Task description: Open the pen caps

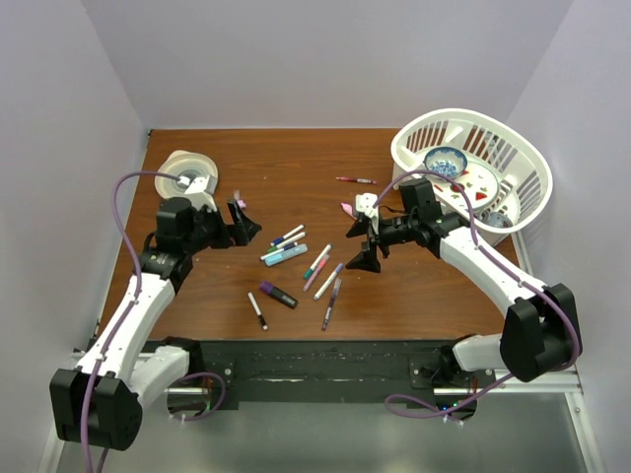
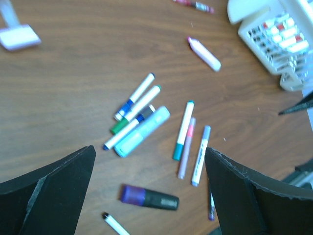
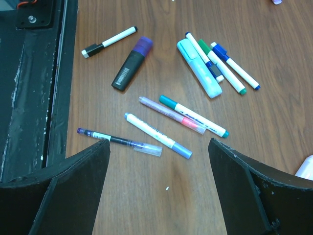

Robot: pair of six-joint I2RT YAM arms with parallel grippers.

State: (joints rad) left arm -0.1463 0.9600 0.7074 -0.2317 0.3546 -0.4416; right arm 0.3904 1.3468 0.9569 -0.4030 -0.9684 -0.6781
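Hovering above the worktop point(image 1: 296, 163), the left claw point(image 1: 240, 222) has its jaws spread wide with nothing between them. The right claw point(image 1: 361, 246) is likewise well open and empty.

The pens point(image 1: 301, 258) lie loose on the worktop between the two claws, touched by neither:
- A teal highlighter point(image 2: 142, 131) rests against three slim white pens.
- Three more slim pens lie side by side just beside that group.
- A black highlighter point(image 2: 161, 199) lies nearer the arm bases.
- A pink highlighter point(image 2: 204, 54) lies apart, near the right claw.
- A red pen point(image 1: 355, 180) lies farther back.

The pen caps that can be made out sit on their barrels, for example the purple cap point(image 3: 143, 45) on the black highlighter and the black cap point(image 3: 90, 50) on a white pen. A white basket point(image 1: 532, 182) stands at the far right corner.
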